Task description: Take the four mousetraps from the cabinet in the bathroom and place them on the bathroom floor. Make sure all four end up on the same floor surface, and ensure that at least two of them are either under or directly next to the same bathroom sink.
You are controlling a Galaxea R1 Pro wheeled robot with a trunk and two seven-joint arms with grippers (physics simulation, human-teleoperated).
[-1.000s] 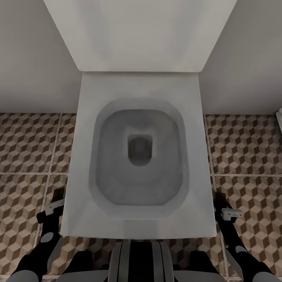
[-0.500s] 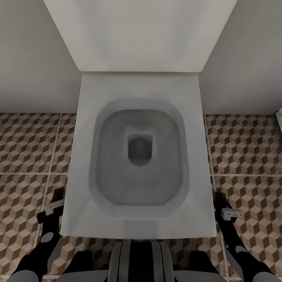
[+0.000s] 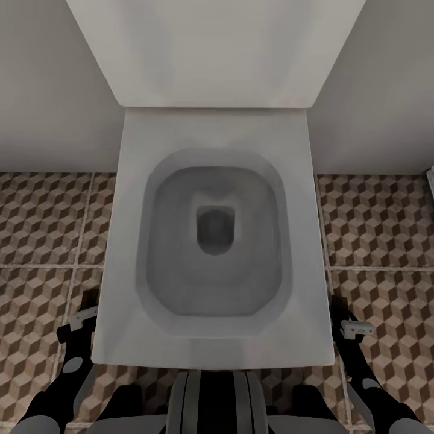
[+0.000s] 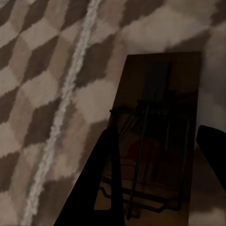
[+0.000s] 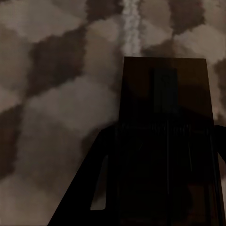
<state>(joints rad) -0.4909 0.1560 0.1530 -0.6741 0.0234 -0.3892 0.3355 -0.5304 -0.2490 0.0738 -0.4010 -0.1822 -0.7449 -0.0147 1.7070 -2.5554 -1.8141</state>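
Directly ahead, the head view looks down on a white square-bowled toilet standing on the bathroom floor of brown, beige and white cube-patterned tiles. Left of it hangs the left end effector, right of it the right end effector. Each wrist view shows dark fingers closed along the sides of a flat brown wooden mousetrap with dark metal spring: the left one and the right one, both held above the tiles.

White toilet against grey wall
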